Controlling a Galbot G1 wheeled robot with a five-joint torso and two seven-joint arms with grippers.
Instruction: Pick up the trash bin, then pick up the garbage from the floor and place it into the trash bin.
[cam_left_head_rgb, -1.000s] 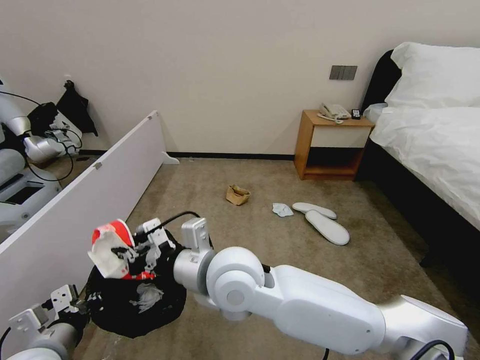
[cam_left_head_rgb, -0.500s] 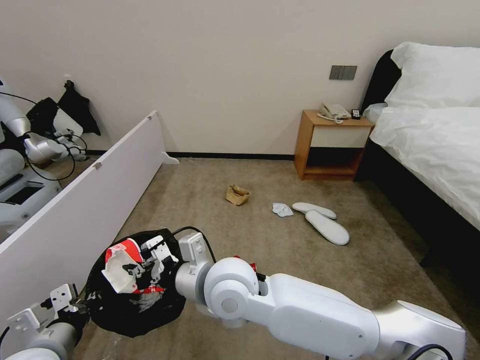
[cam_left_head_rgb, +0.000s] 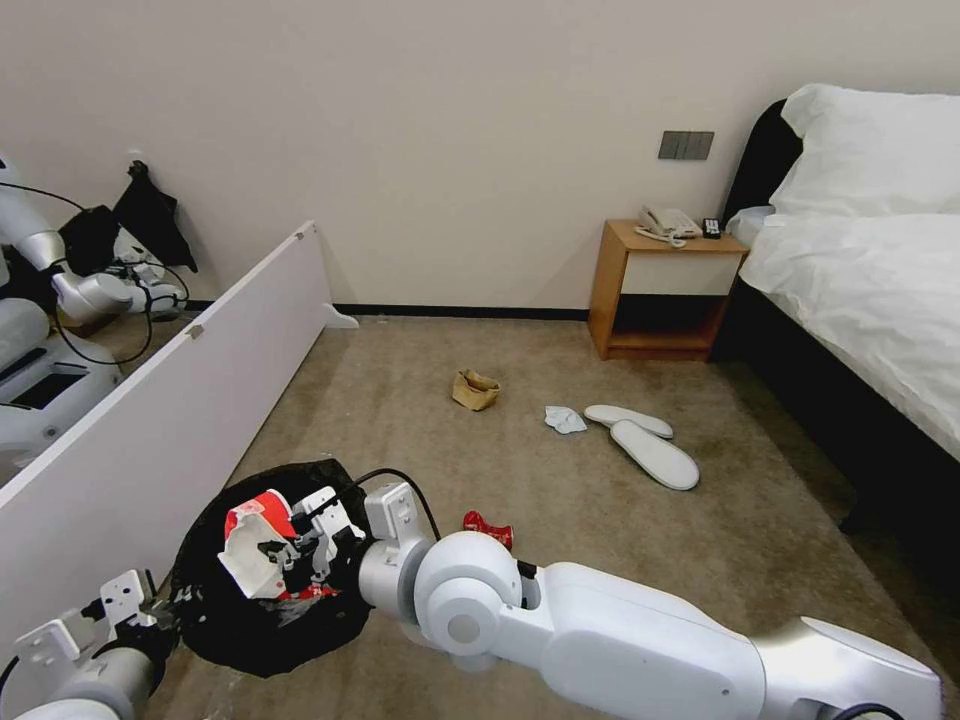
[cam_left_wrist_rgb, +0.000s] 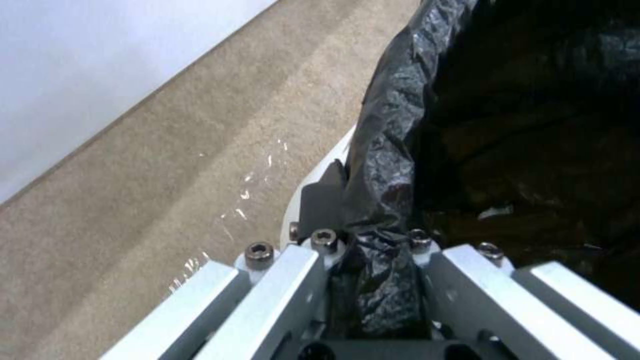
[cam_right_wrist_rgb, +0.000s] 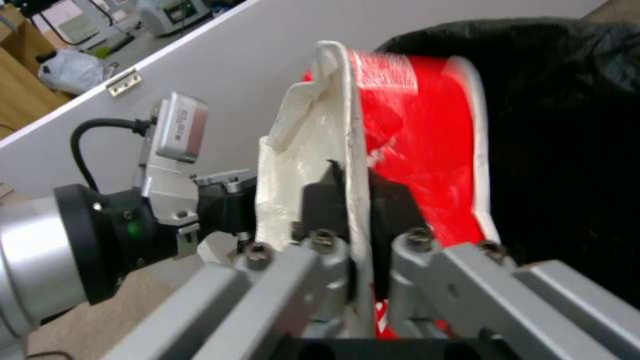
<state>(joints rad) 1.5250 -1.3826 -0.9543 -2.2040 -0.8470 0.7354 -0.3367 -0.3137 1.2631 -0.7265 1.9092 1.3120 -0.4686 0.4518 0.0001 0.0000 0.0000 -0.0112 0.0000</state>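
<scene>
The right fingers (cam_left_head_rgb: 285, 550) loosen around the packet (cam_left_head_rgb: 255, 535) right over the bin (cam_left_head_rgb: 270, 610); left fingers (cam_left_wrist_rgb: 363, 235) hold its rim.

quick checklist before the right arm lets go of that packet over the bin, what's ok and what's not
1. Right gripper opening on the snack packet: ok, the jaws loosen around its white edge.
2. Packet over the trash bin opening: ok in the head view, it sits above the black liner.
3. Left gripper holding the bin: ok, the jaws clamp the bag at the rim.
4. Room inside the bin: cannot tell, the interior is dark.
5. Other garbage left on the floor: not ok, red can, brown paper bag, tissue and slippers remain.
</scene>
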